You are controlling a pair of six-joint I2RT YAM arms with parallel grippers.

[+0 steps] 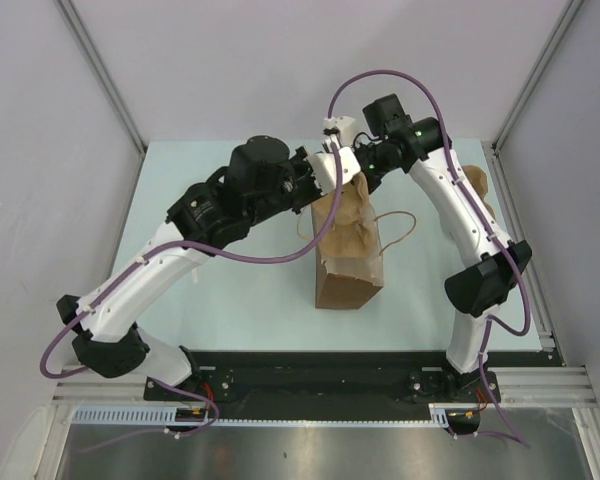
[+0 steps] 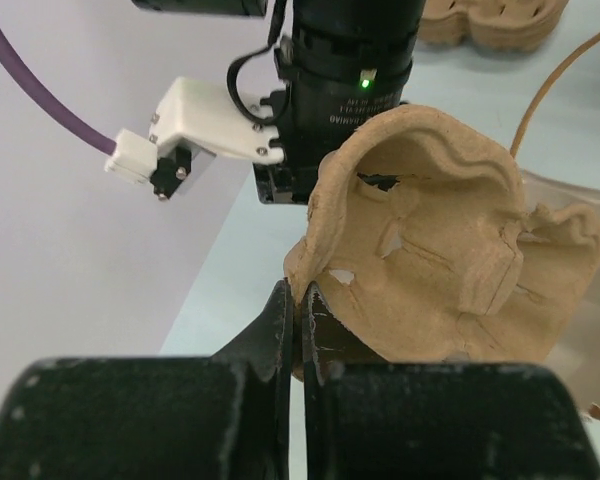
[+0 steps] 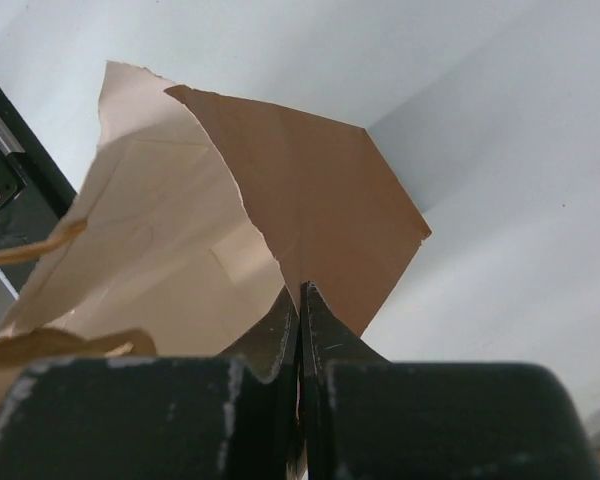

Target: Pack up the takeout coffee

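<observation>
Seen from overhead, a brown paper bag (image 1: 348,275) sits at the centre of the table (image 1: 230,290). Its mouth points toward 12 o'clock, where both arms crowd over it and hide the opening. The left gripper (image 2: 296,300) is pressed closed on the rim of a moulded pulp carrier (image 2: 430,230). The right gripper (image 3: 300,298) is pinched tight on the bag's torn edge. The takeout coffee cannot be made out in any view, so its place cannot be told. At 2 o'clock a brown shape (image 1: 477,183) is half hidden behind the right arm.
</observation>
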